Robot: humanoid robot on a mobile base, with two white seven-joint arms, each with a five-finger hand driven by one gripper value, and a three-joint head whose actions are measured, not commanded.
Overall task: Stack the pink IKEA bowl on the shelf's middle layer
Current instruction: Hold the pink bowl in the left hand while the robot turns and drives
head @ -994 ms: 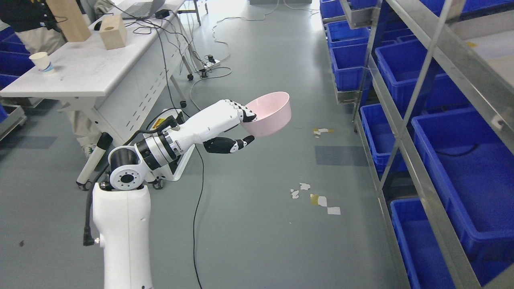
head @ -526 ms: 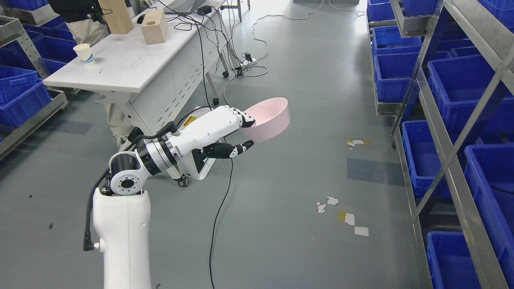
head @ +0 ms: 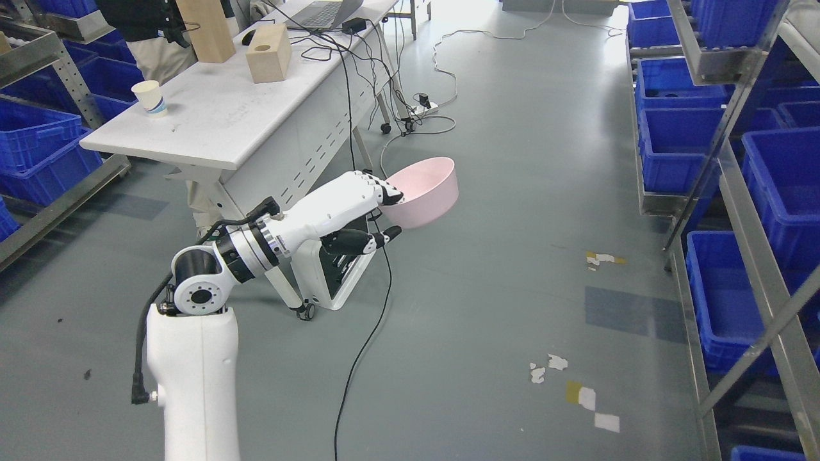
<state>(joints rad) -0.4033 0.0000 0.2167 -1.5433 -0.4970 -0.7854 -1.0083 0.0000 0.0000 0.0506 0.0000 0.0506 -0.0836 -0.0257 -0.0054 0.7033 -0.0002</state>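
Bowl: pink bowl (head: pixel 423 191) held up in the air above the grey floor (head: pixel 487 301), mouth upward and tilted a little, well apart from any shelf
Left hand: white hand (head: pixel 359 208) reaching up and to the right from the lower left, fingers (head: pixel 384 189) hooked over the bowl's near rim into the inside, dark thumb (head: pixel 362 242) stretched out below the bowl; the hand is closed on the rim
Right hand: nowhere in the head view
Shelves: metal rack (head: pixel 743 211) along the right edge, its levels filled with blue bins (head: pixel 672 128); more blue bins at the far left
Table: white table (head: pixel 256 121) at upper left, just behind the bowl, carrying a paper cup (head: pixel 149 98), two wooden blocks (head: pixel 268 61) and a laptop (head: pixel 323 11)
Person: partly seen standing behind the table at the top left
Floor: black cable (head: pixel 359 358) trailing across it, scraps of tape (head: pixel 580 394) at lower right
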